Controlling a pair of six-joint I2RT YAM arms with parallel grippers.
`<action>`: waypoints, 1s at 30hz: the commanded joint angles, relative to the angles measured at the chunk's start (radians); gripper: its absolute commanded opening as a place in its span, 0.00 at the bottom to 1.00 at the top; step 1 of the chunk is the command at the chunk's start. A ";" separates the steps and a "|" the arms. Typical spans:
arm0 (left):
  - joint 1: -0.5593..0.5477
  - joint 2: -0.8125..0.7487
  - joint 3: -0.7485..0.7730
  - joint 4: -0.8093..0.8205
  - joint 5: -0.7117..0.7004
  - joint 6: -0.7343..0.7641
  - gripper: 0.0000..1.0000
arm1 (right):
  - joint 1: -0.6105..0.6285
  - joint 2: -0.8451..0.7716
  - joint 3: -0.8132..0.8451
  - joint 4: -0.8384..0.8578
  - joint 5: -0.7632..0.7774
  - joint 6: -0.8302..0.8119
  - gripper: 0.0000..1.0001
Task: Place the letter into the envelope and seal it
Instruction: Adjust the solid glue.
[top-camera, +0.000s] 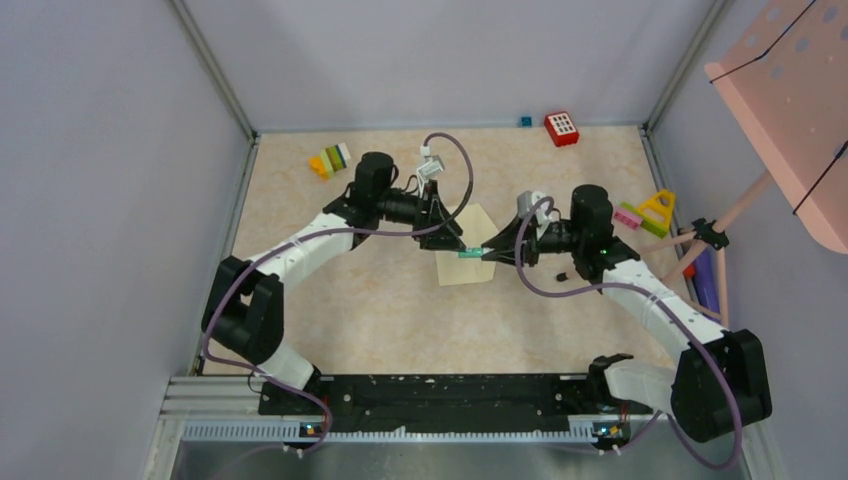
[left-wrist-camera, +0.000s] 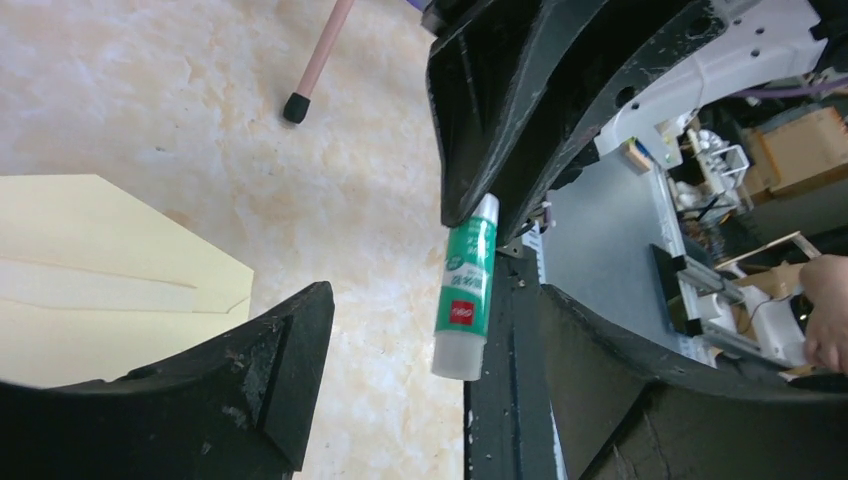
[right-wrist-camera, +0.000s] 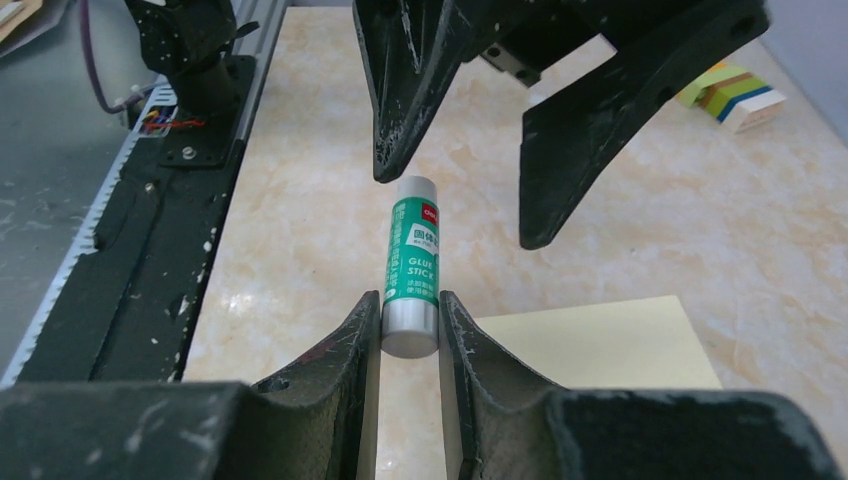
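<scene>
From above, the left claw (top-camera: 452, 240) and the right claw (top-camera: 487, 253) are meeting nose to nose over the middle of the table (top-camera: 340, 300). A small green glue stick (top-camera: 468, 254) is lying level between them. The cream envelope (top-camera: 478, 222) is lying flat on the table right beneath the two claws, with part of it covered by them. How wide either claw is standing is too small to tell from here.

In the left wrist view, the left claw (left-wrist-camera: 425, 310) is standing wide open, its two black fingers (left-wrist-camera: 260, 370) spread far apart and gripping nothing. The glue stick (left-wrist-camera: 468, 290) is hanging in the gap between them, nearer the right-hand finger, its far end pinched by the right claw's dark fingers (left-wrist-camera: 500, 110) coming in from the top. The envelope (left-wrist-camera: 90, 230) is showing at the left edge, flat on the table, its pointed corner reaching toward the claw.

In the right wrist view, the right claw (right-wrist-camera: 410, 300) is closing narrowly on the silver end of the glue stick (right-wrist-camera: 412, 250), both fingers pressing its sides. The stick is pointing away toward the left claw (right-wrist-camera: 458, 210), which is gaping wide. One of the left claw's fingertips (right-wrist-camera: 390, 150) is sitting just beside the stick's cap; whether they are touching I cannot tell. The envelope (right-wrist-camera: 600, 345) is lying under and to the right of the right claw.
</scene>
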 joint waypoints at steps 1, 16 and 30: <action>-0.028 -0.021 0.099 -0.350 0.004 0.353 0.79 | 0.016 0.045 0.082 -0.202 -0.082 -0.136 0.00; -0.111 0.027 0.208 -0.669 -0.037 0.641 0.74 | 0.027 0.046 0.092 -0.263 -0.069 -0.191 0.00; -0.131 0.055 0.238 -0.704 -0.033 0.657 0.56 | 0.028 0.041 0.091 -0.286 -0.065 -0.223 0.00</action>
